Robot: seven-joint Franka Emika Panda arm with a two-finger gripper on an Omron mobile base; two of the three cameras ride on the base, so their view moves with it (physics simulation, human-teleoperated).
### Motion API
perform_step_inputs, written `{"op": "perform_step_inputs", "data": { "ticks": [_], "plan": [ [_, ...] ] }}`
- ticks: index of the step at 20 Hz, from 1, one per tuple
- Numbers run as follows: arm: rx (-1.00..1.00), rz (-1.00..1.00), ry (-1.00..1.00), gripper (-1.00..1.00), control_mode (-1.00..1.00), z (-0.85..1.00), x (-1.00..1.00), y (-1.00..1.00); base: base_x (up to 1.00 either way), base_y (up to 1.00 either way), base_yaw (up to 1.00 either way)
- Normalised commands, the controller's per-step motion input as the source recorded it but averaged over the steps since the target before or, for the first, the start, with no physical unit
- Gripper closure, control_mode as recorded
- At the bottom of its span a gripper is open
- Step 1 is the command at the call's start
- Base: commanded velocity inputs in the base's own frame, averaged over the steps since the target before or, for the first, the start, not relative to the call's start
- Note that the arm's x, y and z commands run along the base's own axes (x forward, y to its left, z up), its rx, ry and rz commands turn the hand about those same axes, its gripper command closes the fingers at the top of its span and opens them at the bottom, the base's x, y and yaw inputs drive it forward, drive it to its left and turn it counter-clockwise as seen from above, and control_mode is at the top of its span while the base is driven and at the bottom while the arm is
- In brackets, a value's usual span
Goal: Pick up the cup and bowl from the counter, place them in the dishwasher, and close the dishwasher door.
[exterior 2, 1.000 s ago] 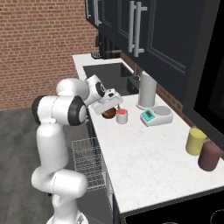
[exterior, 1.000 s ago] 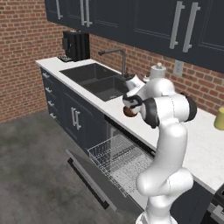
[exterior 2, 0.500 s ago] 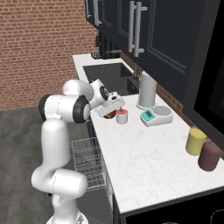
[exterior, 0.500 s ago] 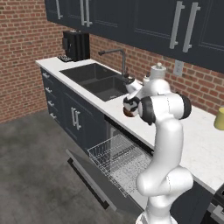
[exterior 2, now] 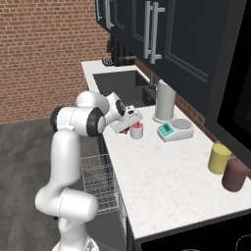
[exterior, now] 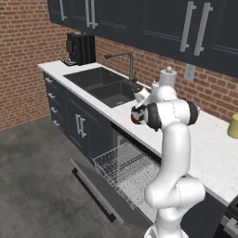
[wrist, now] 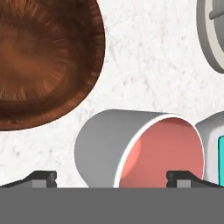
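Note:
The cup (wrist: 140,148), grey-white with a red-pink top, stands on the white counter (exterior 2: 162,171) right in front of my gripper (wrist: 111,178). The gripper is open, and its fingertips (wrist: 43,178) sit one outside the cup and one over its opening without touching it. The dark reddish-brown bowl (wrist: 39,57) sits beside the cup and apart from it. From the right base view the gripper (exterior 2: 128,122) hovers just over the cup (exterior 2: 137,131). From the left, the hand (exterior: 137,113) partly covers the bowl (exterior: 135,119). Below the counter, the dishwasher door (exterior: 93,183) lies folded down with the wire rack (exterior: 125,169) pulled out.
A dark sink (exterior: 100,86) with a faucet (exterior: 125,60) lies left of the cup, and a coffee machine (exterior: 80,48) stands beyond it. A tall white paper towel roll and a scale (exterior 2: 174,129) stand close behind the cup. Yellow (exterior 2: 219,158) and maroon (exterior 2: 234,175) canisters sit further right.
The arm's elbow has swung toward the counter and the hand has edged closer over the cup. The jaws stayed wide. Cup and bowl have not moved.

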Motion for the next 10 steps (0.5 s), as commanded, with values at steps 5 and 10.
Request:
{"op": "perform_step_inputs", "data": {
  "ticks": [5, 10],
  "plan": [
    [0.00, 0.04, 0.00, -1.00, -1.00, -0.10, 0.13, -0.07, 0.00, 0.00, 0.00],
    [0.00, 0.02, 0.00, 1.00, -1.00, -0.10, 0.00, -0.01, 0.00, 0.00, 0.00]
  ]
}}
